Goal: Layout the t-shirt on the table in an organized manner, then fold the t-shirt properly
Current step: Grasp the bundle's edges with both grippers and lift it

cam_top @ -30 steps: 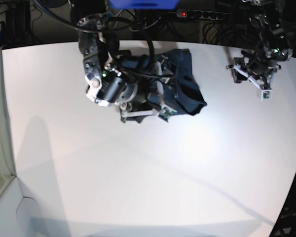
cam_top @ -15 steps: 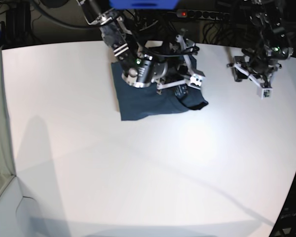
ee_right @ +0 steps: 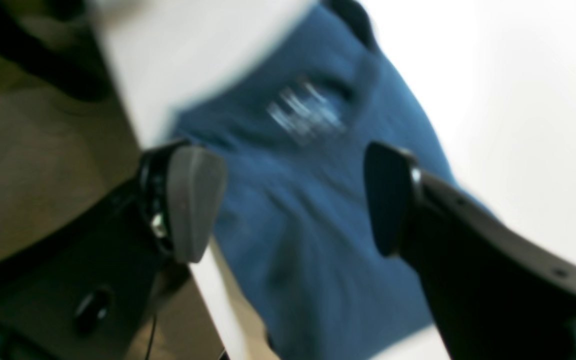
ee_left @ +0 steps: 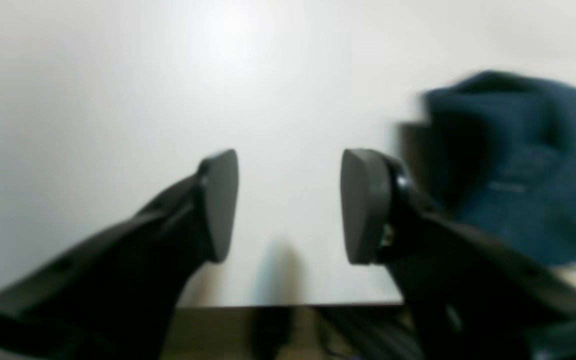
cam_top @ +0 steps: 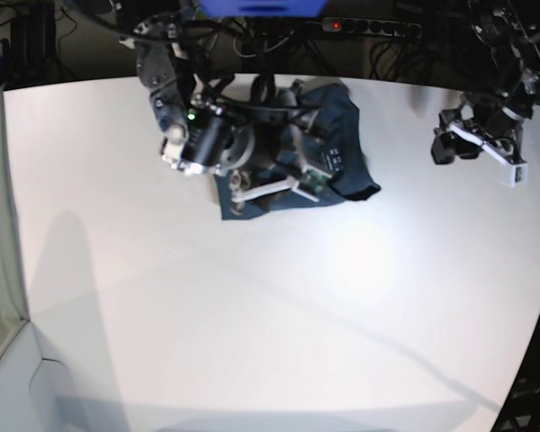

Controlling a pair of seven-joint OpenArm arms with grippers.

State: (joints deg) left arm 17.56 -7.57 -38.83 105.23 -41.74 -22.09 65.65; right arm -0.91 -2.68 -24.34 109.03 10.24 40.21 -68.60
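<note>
Most of the folding appears still to be done. Left wrist: left gripper parted, empty, over bare table. Right wrist: right gripper wide, nothing held, above t-shirt. Base: loosely spread t-shirt seen near far edge.

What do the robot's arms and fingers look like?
Both arms are black with white brackets and black cables. The right arm has a small green light. The left gripper and right gripper have black fingers tipped with rounded grey pads.
</note>
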